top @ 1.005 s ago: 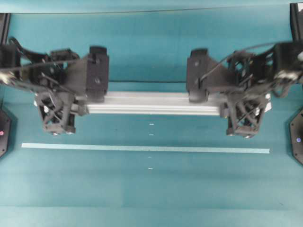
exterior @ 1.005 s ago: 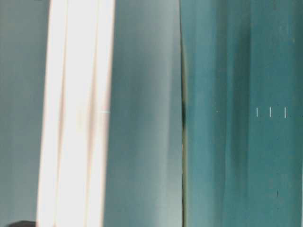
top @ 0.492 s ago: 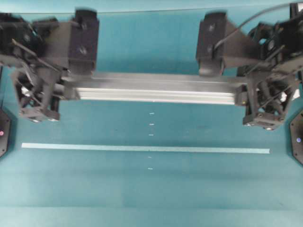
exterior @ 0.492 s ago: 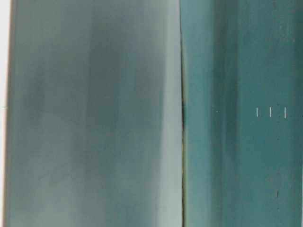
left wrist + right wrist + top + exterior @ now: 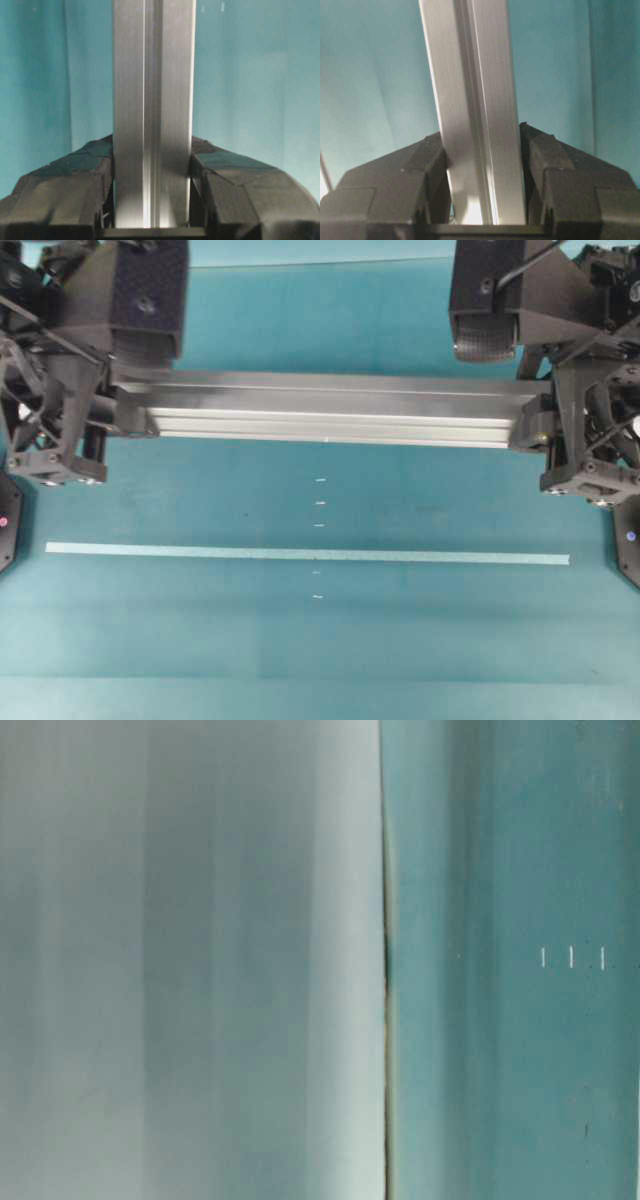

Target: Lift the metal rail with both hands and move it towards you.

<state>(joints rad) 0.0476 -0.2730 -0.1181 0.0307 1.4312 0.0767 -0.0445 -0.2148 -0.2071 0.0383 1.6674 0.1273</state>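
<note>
The metal rail [image 5: 330, 415] hung level above the teal table [image 5: 320, 650], well behind the pale tape strip [image 5: 300, 554]. The left gripper [image 5: 152, 175] was clamped on its left end and the right gripper [image 5: 485, 165] on its right end, the jaws pressing both sides of the rail.
</note>
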